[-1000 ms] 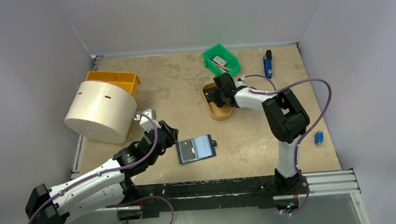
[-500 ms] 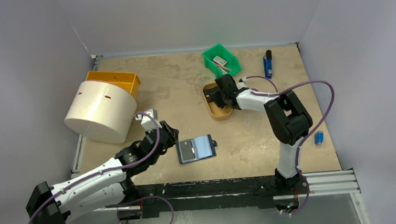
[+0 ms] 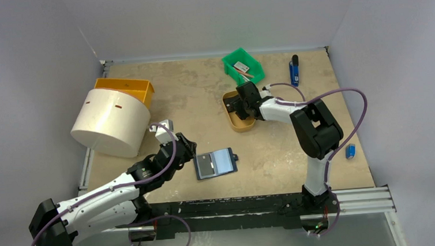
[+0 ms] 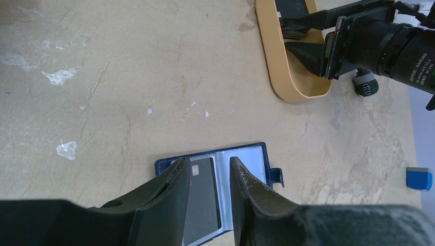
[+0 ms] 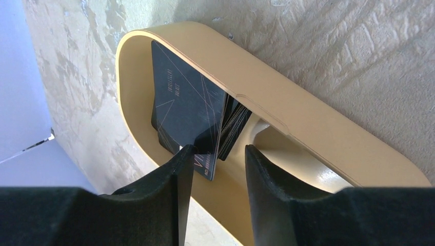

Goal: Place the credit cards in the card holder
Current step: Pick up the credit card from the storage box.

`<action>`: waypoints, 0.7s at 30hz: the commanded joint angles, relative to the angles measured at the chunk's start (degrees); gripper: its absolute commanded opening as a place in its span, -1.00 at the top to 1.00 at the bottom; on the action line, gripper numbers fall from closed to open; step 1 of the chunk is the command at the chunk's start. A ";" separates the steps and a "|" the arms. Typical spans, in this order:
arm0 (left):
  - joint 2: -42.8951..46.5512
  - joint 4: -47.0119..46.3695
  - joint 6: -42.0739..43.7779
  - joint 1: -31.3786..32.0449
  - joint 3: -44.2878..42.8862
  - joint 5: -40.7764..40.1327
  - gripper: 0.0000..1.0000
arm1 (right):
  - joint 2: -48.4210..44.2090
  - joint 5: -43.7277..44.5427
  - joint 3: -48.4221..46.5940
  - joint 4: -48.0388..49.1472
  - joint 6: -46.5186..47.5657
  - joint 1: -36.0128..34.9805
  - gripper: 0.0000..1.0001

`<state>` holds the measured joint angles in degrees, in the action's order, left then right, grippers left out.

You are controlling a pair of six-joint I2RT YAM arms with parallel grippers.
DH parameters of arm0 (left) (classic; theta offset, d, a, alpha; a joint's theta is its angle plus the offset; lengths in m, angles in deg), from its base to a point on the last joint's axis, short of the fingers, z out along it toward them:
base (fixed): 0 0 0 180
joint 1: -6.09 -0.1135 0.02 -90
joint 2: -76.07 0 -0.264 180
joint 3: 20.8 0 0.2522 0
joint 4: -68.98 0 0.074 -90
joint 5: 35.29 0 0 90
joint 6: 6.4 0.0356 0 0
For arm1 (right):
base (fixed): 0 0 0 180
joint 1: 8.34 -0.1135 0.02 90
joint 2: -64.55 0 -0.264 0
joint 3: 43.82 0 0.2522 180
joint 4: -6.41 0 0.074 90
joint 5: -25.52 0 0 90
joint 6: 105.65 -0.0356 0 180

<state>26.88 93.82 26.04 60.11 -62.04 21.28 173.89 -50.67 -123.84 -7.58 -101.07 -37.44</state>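
Right elbow nudged outward. Right gripper (image 5: 217, 151), fingers parted and empty, straddles near corner of the credit cards (image 5: 184, 105) in the tray (image 5: 308, 134); stack runs lengthwise ahead.

- Top external: high above the near edge, facing down; whole table (image 3: 196, 95).
- Left wrist: low, near card holder (image 4: 255, 158); tan tray (image 4: 287, 87) beyond.
- Right wrist: closest, inside same tray (image 5: 287, 118).

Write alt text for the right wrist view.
The right gripper, jaws open, hangs at a stack of black cards lying in a tan oval tray, with a card corner in the gap. The tray sits on a mottled beige table.
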 commanded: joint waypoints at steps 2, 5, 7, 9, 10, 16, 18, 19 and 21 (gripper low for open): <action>0.25 -2.31 -0.59 0.00 -0.07 -0.32 0.34 | -0.88 0.32 -1.76 -0.06 -1.01 0.35 0.16; 0.41 -2.33 -0.54 -0.05 -0.02 -0.41 0.34 | -0.86 -0.17 -2.33 1.75 -1.65 0.31 0.16; 0.41 -2.21 -0.55 -0.05 -0.02 -0.41 0.34 | -0.97 -0.13 -2.17 2.66 -2.34 0.34 0.17; 0.42 -2.27 -0.56 -0.05 -0.01 -0.41 0.34 | -0.97 -0.09 -2.22 3.18 -2.76 0.36 0.20; 0.41 -2.27 -0.54 -0.04 0.00 -0.36 0.34 | -0.83 -0.08 -2.33 3.29 -2.99 0.35 0.23; 0.23 -2.30 -0.63 0.00 0.00 -0.33 0.34 | 0.31 -0.21 -3.07 3.70 -4.56 0.52 0.28; 0.26 -2.20 -0.62 -0.02 0.01 -0.32 0.34 | 0.43 -0.46 -2.66 5.02 -5.10 0.69 0.27; 0.32 -2.13 -0.62 -0.05 0.03 -0.32 0.34 | 0.51 -0.71 -2.23 5.77 -5.45 0.77 0.26; 0.40 -1.98 -0.62 -0.05 -0.01 -0.40 0.34 | 0.40 -1.08 -1.43 7.72 -5.89 0.97 0.25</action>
<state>26.90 93.55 26.04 60.11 -62.02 21.28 174.08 -52.14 -124.48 -4.09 -104.59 -37.11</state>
